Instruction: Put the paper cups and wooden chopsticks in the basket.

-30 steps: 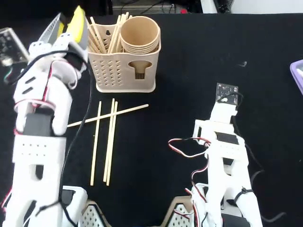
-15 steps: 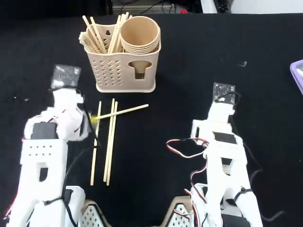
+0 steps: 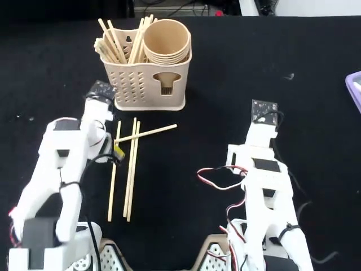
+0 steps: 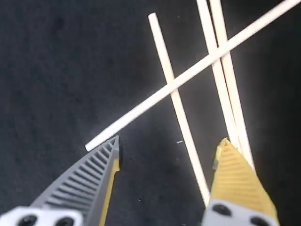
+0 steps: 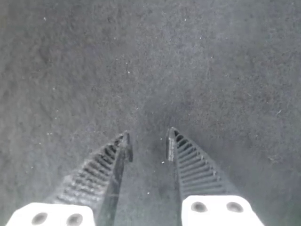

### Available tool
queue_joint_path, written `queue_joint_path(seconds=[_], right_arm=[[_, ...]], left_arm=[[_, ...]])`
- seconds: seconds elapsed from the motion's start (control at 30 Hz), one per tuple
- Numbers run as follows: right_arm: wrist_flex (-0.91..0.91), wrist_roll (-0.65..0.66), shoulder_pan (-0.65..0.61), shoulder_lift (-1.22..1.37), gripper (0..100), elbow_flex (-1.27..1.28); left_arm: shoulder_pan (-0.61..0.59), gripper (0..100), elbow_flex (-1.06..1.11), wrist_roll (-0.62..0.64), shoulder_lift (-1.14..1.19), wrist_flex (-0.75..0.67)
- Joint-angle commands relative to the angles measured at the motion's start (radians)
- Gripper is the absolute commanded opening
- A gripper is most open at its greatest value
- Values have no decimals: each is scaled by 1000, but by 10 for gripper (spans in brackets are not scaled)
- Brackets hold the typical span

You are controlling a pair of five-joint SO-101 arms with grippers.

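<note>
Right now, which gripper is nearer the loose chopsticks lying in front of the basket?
Left. The left gripper hangs open right over the loose chopsticks. The right gripper is well off to their side, above bare black table.

Table: black, matt, flecked with a few pale specks. Basket: beige, its wall pierced by rows of short slanted slots and one comb-shaped cut-out. Cups: plain tan-brown. Chopsticks: pale cream wood, unmarked, on the table and in the basket alike. Left arm and right arm: white shells with black blocks; wires red, white and black. Left gripper: one finger grey, ribbed, yellow-edged; the other yellow, faintly ridged. Right gripper: both fingers dark grey, ribbed, on white bases. Object at the table's edge: purple.
</note>
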Motion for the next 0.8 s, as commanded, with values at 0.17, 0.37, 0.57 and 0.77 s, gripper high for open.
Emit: queue_joint_path(seconds=[0.17, 0.37, 0.57, 0.77], right_arm=[[-18, 2, -11, -22, 128, -4], [-18, 2, -11, -22, 128, -4], [-20, 2, -11, -22, 128, -4], [-20, 2, -11, -22, 128, -4]], left_arm=[[7, 317, -85, -153, 146, -34], [-10, 317, -74, -155, 170, -55], [-10, 260, -97, -157, 169, -60], [-25, 256, -154, -278, 169, -52]])
